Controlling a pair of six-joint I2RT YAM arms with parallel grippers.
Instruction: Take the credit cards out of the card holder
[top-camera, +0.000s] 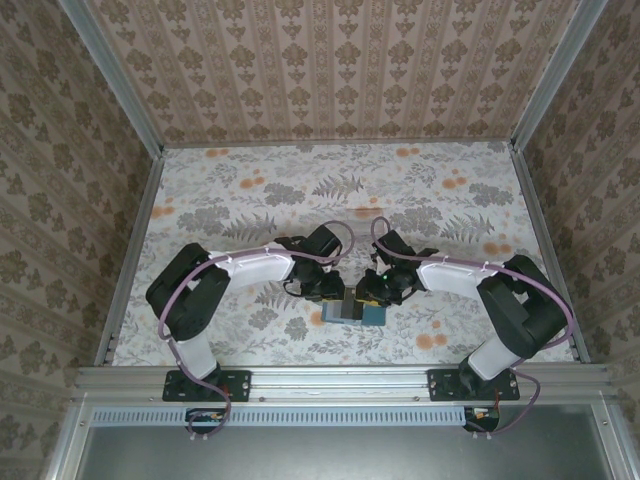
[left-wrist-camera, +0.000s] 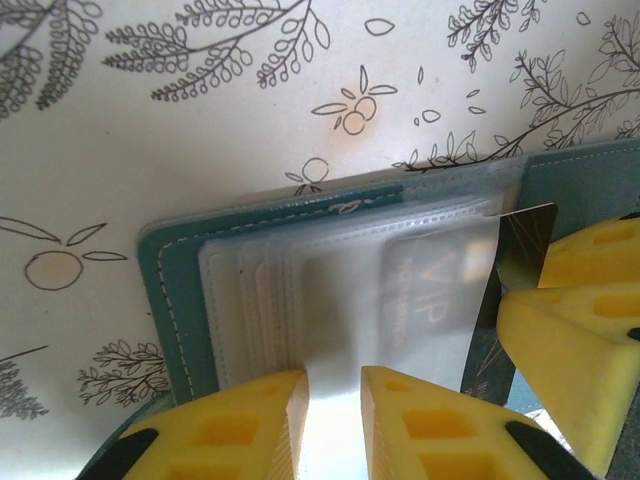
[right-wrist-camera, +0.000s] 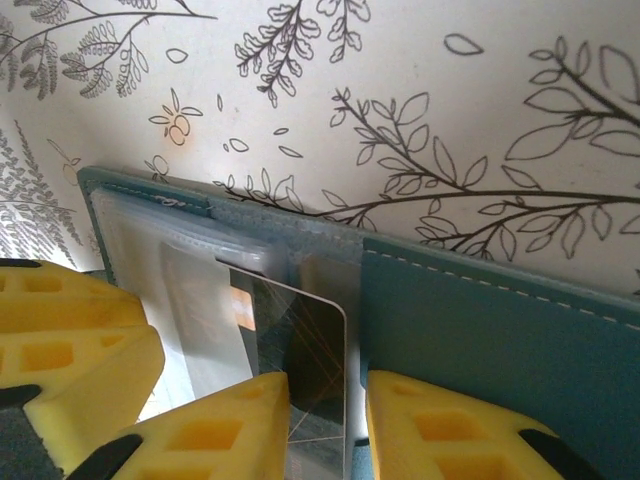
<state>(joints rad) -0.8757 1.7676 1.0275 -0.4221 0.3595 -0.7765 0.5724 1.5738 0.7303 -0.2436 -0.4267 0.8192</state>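
Right gripper (right-wrist-camera: 327, 392) is part open over a dark grey card (right-wrist-camera: 300, 325) lodged halfway out of the dark-teal bifold card holder (right-wrist-camera: 490, 320), long axis toward it; for the left gripper (left-wrist-camera: 333, 390), no grip can be told.

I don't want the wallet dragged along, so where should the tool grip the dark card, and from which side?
Probably its exposed end: the dark card juts out of the clear sleeve near the fold of the card holder. Bring the right tool in from that open end, pinching the flat faces, since it is thin and its far end sits under plastic.
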